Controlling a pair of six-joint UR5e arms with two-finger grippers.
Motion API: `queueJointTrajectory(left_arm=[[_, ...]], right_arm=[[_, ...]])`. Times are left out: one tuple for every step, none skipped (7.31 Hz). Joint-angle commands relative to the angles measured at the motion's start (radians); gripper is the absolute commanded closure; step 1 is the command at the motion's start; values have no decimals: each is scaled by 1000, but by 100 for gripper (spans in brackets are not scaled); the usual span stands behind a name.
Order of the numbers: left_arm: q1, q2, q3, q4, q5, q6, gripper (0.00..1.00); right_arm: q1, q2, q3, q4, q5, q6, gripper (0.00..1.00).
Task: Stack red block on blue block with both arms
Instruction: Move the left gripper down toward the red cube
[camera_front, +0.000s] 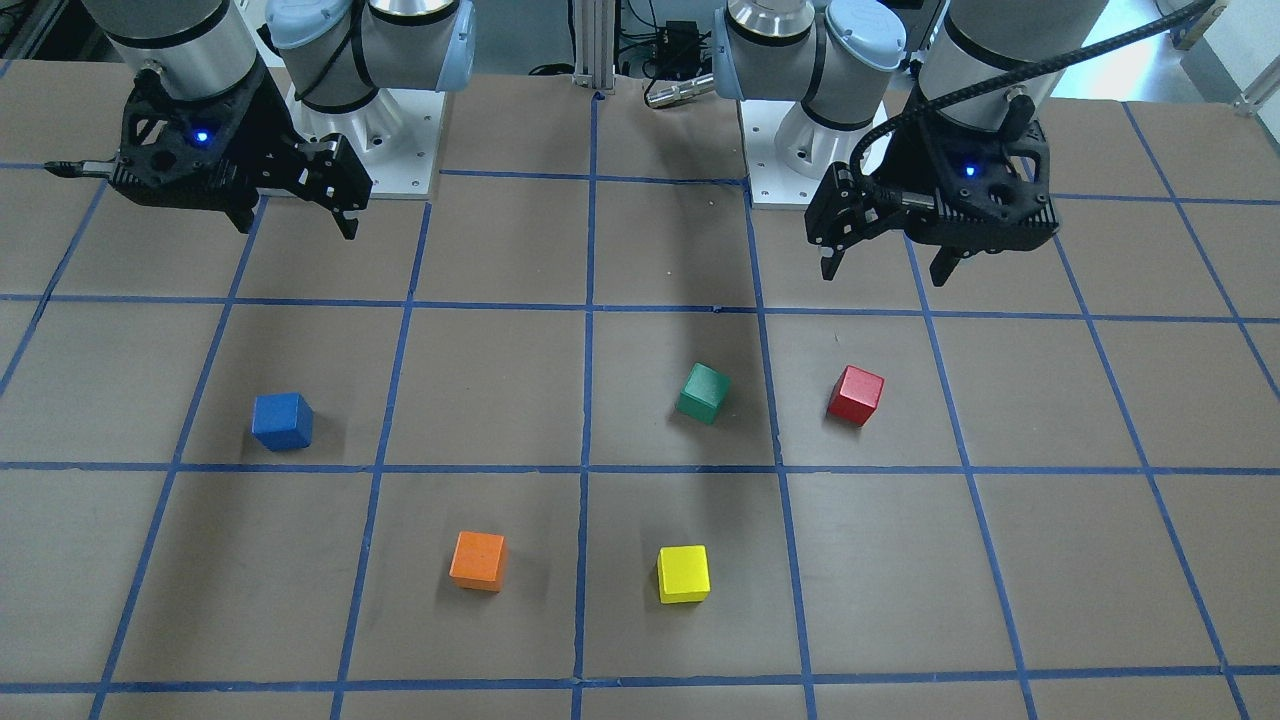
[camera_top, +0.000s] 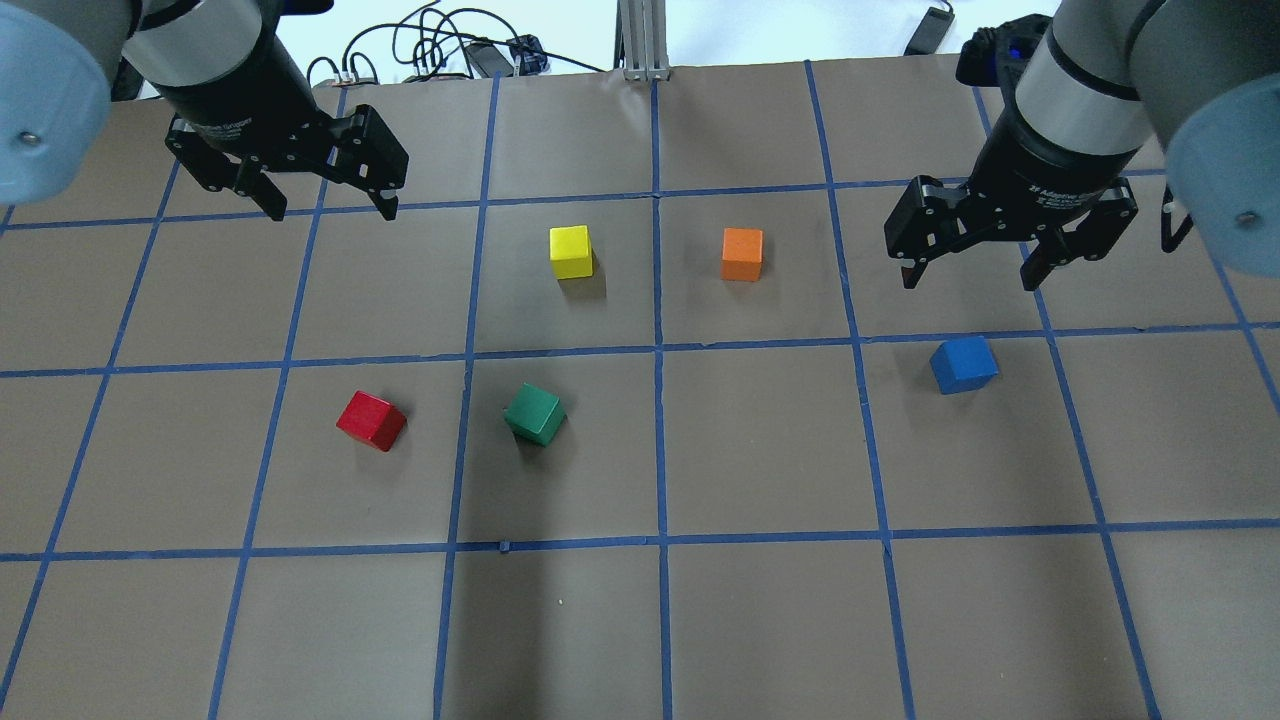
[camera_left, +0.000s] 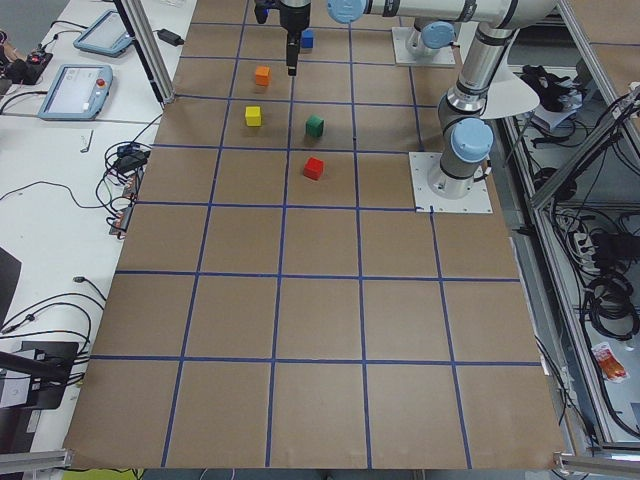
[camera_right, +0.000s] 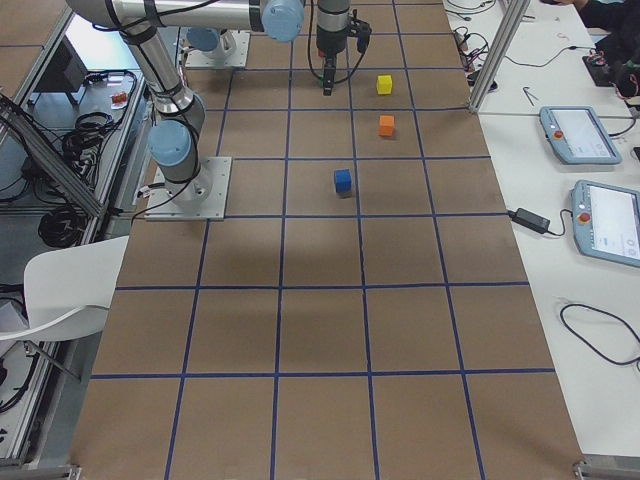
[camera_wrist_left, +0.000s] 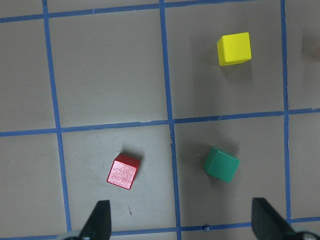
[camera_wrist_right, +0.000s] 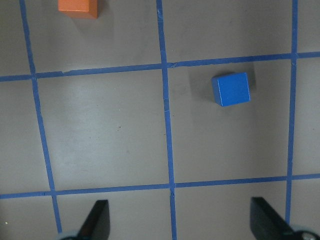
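1. Here, the small matte red cube (camera_top: 370, 421) sits on the brown, blue-taped table (camera_top: 760, 600), askew to the grid, near a green wooden cube (camera_top: 535, 413), toward the table's left edge.
2. The small matte blue cube (camera_top: 963, 364) lies well apart, toward the right edge.
3. The left gripper (camera_top: 333, 212) and right gripper (camera_top: 967, 283) hover with their jaws spread.
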Motion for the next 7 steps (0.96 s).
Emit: queueJointTrajectory(left_arm=[[-7,-6,-4,-12,6,-3,0],[-9,-7,-3,-11,6,-3,0],[-9,-6,-3,-12,6,-3,0],[-9,-4,-1,-12,20,-2,0],[-10,-3,0,-11,46,-3,0],[-10,-1,2,-12,41,-3,0],[-10,-4,0,-14,40,-3,0]], right_arm=[[-6,-13,-8,5,17,-8,0],[-2,-18,-13,3,17,-11,0],[0,-18,-12,5,17,-11,0],[-3,-18,-9,6,12,-14,0],[-3,-18,-7,6,5,-14,0],[-3,-18,-5,6,-2,-16,0],[-3,-18,-7,6,-2,-16,0]])
